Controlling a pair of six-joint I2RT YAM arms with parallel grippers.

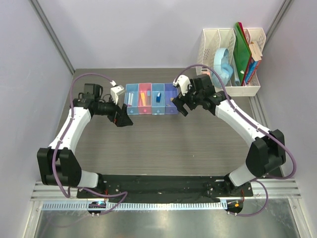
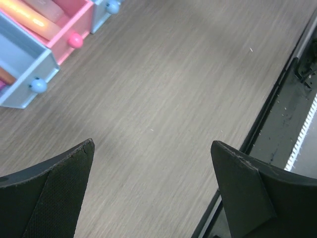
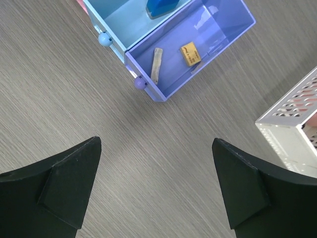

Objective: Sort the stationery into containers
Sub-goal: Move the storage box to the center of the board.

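Where the containers stand: row of four joined bins (image 1: pixel 151 113) on the wood-grain surface (image 1: pixel 163 144), each bin with a small round knob on its near face.
First blue bin (image 1: pixel 132 112): left end of the row; a thin white pen (image 1: pixel 131 97) lies lengthwise inside.
Pink bin (image 1: pixel 144 112): second from the row's left end; a yellow marker (image 2: pixel 25 14) lies in it.
Second blue bin (image 3: pixel 126 22): third in the row; a blue wedge (image 3: pixel 161 6) sits inside.
Purple bin (image 3: pixel 218 34): right end of the row; a small beige piece (image 3: pixel 156 65) and a tiny orange block (image 3: pixel 188 53) lie apart on its floor.
Left gripper (image 1: pixel 124 119): just off the row's left end, on its near side; fingers spread wide, nothing between them, bare surface below.
Right gripper (image 1: pixel 179 104): just off the row's right end, beside the purple bin; fingers spread wide, holding nothing.
White mesh rack (image 1: pixel 230 59): beyond the row's right end, farther back; green folder (image 1: pixel 242 49) stands in it.
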